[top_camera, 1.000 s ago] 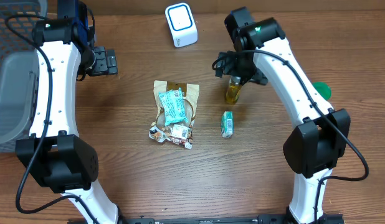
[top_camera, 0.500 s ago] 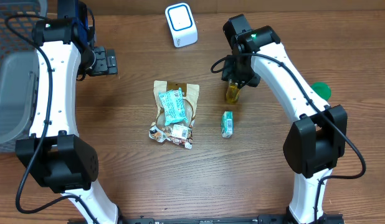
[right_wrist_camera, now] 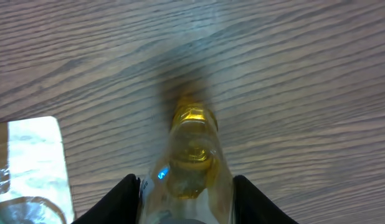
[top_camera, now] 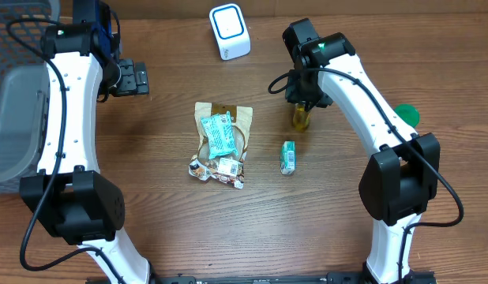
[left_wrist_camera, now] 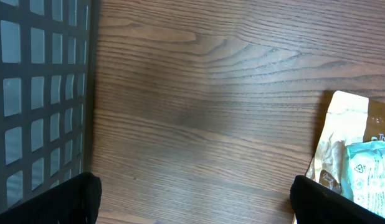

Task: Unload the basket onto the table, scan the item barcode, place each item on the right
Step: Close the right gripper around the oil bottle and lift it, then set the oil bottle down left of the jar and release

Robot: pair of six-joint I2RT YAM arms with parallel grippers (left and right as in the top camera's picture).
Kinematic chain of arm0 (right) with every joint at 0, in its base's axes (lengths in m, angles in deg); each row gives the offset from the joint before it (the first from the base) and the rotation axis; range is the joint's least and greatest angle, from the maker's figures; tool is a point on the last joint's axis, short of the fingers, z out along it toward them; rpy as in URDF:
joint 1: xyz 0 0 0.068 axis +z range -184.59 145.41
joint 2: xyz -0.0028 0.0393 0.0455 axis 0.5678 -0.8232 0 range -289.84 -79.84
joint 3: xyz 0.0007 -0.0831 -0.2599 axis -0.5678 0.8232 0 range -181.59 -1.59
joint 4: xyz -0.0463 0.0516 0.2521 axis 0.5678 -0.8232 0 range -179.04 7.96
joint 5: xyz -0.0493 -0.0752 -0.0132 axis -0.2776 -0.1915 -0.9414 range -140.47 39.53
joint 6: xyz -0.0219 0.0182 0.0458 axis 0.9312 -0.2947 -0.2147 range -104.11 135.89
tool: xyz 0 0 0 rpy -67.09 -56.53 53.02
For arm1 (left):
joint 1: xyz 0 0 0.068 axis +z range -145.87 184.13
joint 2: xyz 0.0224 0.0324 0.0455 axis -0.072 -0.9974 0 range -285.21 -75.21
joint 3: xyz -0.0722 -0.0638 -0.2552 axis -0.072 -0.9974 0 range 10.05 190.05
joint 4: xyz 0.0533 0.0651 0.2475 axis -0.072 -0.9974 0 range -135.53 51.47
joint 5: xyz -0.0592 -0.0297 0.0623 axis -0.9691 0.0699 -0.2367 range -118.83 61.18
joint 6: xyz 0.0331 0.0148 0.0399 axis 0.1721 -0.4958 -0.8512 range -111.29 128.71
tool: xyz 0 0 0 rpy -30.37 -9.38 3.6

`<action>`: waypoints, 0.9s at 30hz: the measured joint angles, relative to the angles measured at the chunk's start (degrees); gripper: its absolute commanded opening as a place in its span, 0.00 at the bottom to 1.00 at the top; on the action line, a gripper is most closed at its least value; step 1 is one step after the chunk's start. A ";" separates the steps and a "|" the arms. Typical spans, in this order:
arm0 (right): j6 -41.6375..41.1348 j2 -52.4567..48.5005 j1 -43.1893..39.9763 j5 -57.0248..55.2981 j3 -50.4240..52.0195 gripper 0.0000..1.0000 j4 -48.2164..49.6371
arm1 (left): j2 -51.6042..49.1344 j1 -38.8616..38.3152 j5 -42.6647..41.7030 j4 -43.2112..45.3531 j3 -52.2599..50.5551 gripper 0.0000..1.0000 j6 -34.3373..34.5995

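Right gripper [right_wrist_camera: 187, 194] clasps the small clear yellow-liquid plastic bottle [right_wrist_camera: 191, 143] at one o'clock; probably light and slick, so hold mid-body.

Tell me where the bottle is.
Overhead, the bottle stands right of centre within the right gripper, just above the green carton and right of the pouch.

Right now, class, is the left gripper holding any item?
No: the left gripper hangs wide open over the table, nothing between its jaws.

White-shelled left arm [top_camera: 66, 102] and right arm [top_camera: 358, 83] have black joints [top_camera: 86, 207], looping black cables [top_camera: 31, 213], small green lights [top_camera: 321, 44].
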 measured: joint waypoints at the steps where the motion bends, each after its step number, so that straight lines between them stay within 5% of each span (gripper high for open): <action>1: 0.20 0.00 -0.04 -0.26 0.00 0.43 -0.02 | 0.00 0.00 0.00 0.00 0.00 1.00 0.00; 9: 1.25 0.00 -4.33 -0.33 0.00 0.37 -0.46 | 0.00 0.00 0.00 0.00 0.00 1.00 0.00; 27: 17.49 0.00 -17.51 8.00 0.00 0.38 -0.74 | 0.00 0.00 0.00 0.00 0.00 1.00 0.00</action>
